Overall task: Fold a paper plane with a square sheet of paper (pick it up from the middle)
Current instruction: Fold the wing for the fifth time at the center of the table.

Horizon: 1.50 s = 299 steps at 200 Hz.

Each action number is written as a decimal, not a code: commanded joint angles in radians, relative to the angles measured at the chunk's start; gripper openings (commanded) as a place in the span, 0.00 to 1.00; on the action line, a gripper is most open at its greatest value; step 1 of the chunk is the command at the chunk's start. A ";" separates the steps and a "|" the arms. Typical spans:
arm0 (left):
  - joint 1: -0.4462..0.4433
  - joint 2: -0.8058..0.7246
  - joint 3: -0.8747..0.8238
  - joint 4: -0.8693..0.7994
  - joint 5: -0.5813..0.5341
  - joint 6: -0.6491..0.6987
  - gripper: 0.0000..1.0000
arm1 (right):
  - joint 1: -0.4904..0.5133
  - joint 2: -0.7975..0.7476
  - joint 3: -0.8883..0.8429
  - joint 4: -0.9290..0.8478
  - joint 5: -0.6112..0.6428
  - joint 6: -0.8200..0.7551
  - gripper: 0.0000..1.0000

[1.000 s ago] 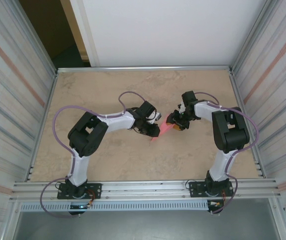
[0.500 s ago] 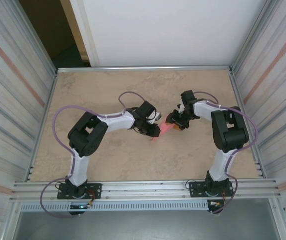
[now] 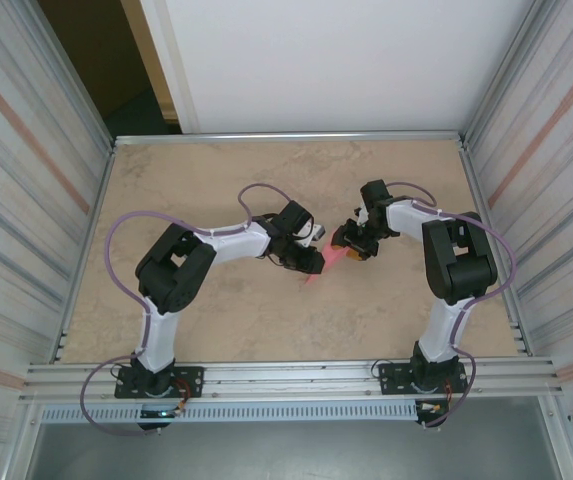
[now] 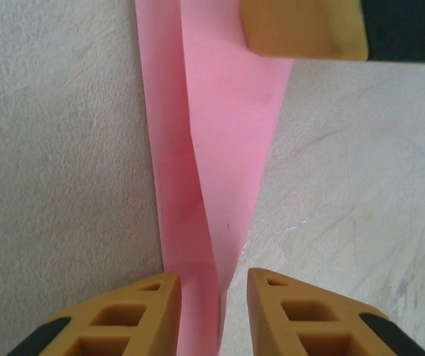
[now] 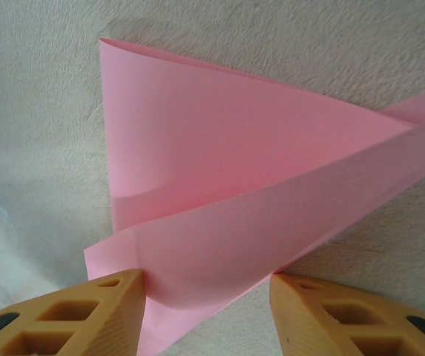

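Note:
The pink sheet of paper (image 3: pixel 330 262) lies on the table folded into a narrow pointed dart, the paper plane shape. My left gripper (image 3: pixel 312 262) is at its narrow end. In the left wrist view the tapering paper (image 4: pixel 212 148) runs between the fingertips of my open left gripper (image 4: pixel 213 315), with bare table between the paper and the right fingertip (image 4: pixel 286 304). My right gripper (image 3: pixel 352 246) is at the wide end. There a raised, curved flap of the paper (image 5: pixel 234 170) spans the gap of my right gripper (image 5: pixel 208 300), whose jaws stand wide apart.
The beige table (image 3: pixel 216 180) is walled by metal panels on the left (image 3: pixel 26 200) and right (image 3: pixel 546 200), with a white wall behind. A finger of the right gripper (image 4: pixel 305 30) rests on the paper's far end in the left wrist view.
The right arm's wrist has edged very slightly toward the back left. The paper's narrow tip and the left gripper have shifted slightly to the right.

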 commanded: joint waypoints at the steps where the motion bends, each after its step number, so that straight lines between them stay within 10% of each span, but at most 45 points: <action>1: 0.010 -0.004 0.027 0.008 0.042 -0.035 0.32 | 0.036 0.130 -0.049 0.077 0.121 -0.033 0.51; 299: 0.009 0.063 0.017 -0.087 -0.045 -0.134 0.22 | 0.024 -0.035 -0.045 0.080 0.039 -0.012 0.56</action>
